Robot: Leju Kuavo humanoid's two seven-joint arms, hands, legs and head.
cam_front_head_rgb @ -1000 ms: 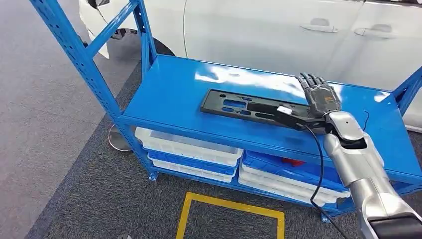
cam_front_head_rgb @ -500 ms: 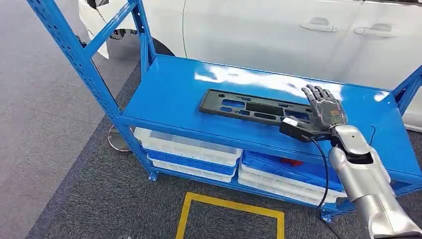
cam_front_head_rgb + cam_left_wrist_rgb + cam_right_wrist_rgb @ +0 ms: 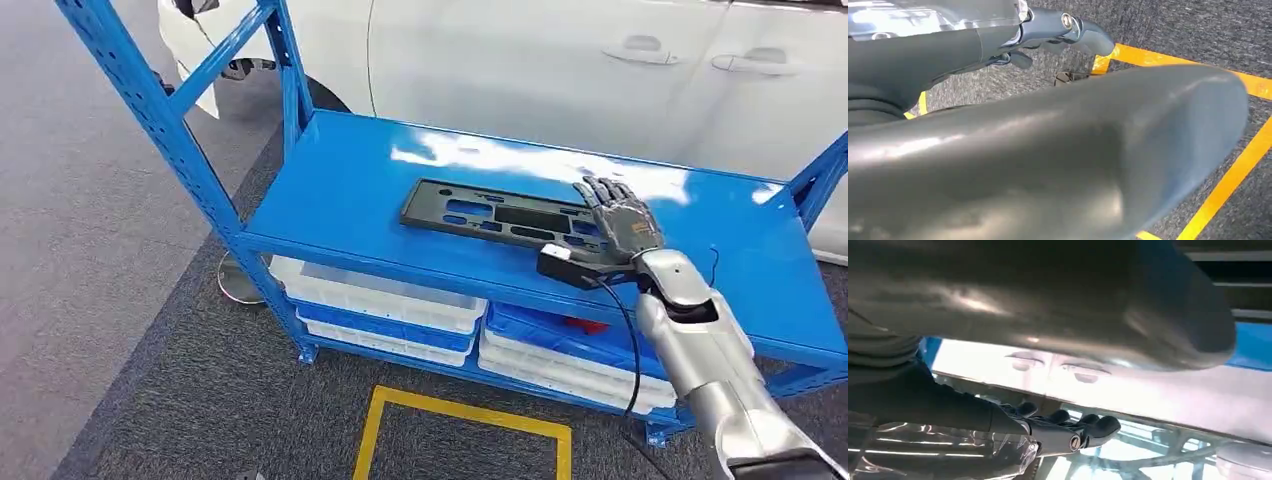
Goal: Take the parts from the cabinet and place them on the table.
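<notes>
Right now the flat black part (image 3: 500, 218) lies on the top shelf (image 3: 350, 190) of the blue cabinet (image 3: 160, 120), its long axis running across the shelf, roughly parallel to the front edge. The right hand (image 3: 620, 220) hovers at the part's right-hand end, fingers (image 3: 600, 195) extended and slightly spread, pointing away from the robot toward the white car (image 3: 520, 60) behind the rack. From the head view the fingers overlap the part's end, but I cannot tell whether they touch it or hang just above; nothing is pinched or gripped as far as I can see. The right wrist view shows the same dark fingers (image 3: 1083, 427) stretched out with nothing between them.

So the part stretches away leftward from the fingers, and the hand meets only its near end, not its middle. That is the relation the next move depends on: a grip here takes a long, thin plate by one end, and the far end would likely sag or swing.

The left hand (image 3: 1068, 30) hangs low over grey carpet marked with yellow tape (image 3: 1228, 185), fingers extended and holding nothing, well away from the shelf. The right hand is plainly the nearer one.
</notes>
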